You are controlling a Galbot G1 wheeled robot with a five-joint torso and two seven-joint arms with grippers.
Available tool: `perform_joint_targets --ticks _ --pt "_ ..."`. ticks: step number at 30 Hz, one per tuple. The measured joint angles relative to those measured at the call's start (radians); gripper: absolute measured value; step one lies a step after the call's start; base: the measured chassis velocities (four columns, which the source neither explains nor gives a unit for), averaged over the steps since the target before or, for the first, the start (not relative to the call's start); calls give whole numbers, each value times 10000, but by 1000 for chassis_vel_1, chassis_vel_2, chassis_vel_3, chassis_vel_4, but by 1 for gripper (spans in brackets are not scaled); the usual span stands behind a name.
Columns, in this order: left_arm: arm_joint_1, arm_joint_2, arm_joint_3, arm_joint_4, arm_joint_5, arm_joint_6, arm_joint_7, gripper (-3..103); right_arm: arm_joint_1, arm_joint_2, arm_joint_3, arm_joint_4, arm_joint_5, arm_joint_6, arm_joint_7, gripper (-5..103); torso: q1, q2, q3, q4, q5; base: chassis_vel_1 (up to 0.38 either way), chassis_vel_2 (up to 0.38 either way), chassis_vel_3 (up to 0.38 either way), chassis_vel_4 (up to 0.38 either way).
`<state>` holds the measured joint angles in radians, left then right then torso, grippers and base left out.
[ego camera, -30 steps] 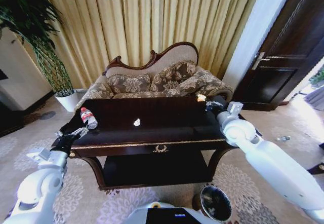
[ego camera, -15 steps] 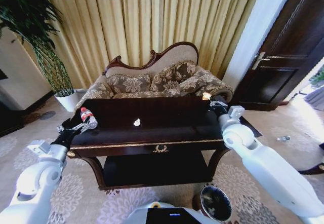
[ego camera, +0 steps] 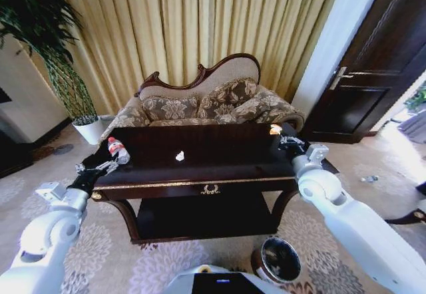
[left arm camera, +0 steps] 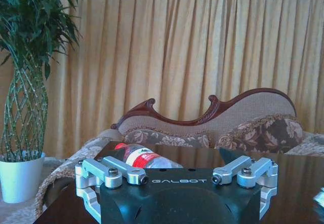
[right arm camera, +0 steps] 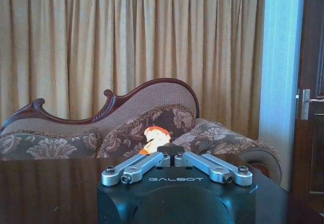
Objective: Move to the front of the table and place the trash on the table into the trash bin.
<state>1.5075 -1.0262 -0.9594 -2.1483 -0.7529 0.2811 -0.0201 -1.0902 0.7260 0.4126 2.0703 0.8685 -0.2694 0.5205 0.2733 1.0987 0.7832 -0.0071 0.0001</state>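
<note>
Currently the bottle point(ego camera: 118, 150) lies at the counter's point(ego camera: 219, 167) far-left corner, long axis running near-right to far-left, just beyond the open left gripper point(ego camera: 98, 170). Opposite, the closed right gripper point(ego camera: 287, 142) holds the orange scrap point(ego camera: 275, 129).

The left claw point(left arm camera: 177, 193) hides the lower part of the bottle point(left arm camera: 144, 159). The right claw point(right arm camera: 173, 153) hides the bottom of the orange scrap point(right arm camera: 155, 137).
</note>
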Motion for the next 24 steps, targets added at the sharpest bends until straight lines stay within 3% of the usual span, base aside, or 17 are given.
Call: perform_joint_targets --ticks 24 --pt "7 -153 81 -68 132 -105 -2 100 -420 347 30 -361 -355 97 -137 0 -1 0 1 0 0 172 -167 -163 161"
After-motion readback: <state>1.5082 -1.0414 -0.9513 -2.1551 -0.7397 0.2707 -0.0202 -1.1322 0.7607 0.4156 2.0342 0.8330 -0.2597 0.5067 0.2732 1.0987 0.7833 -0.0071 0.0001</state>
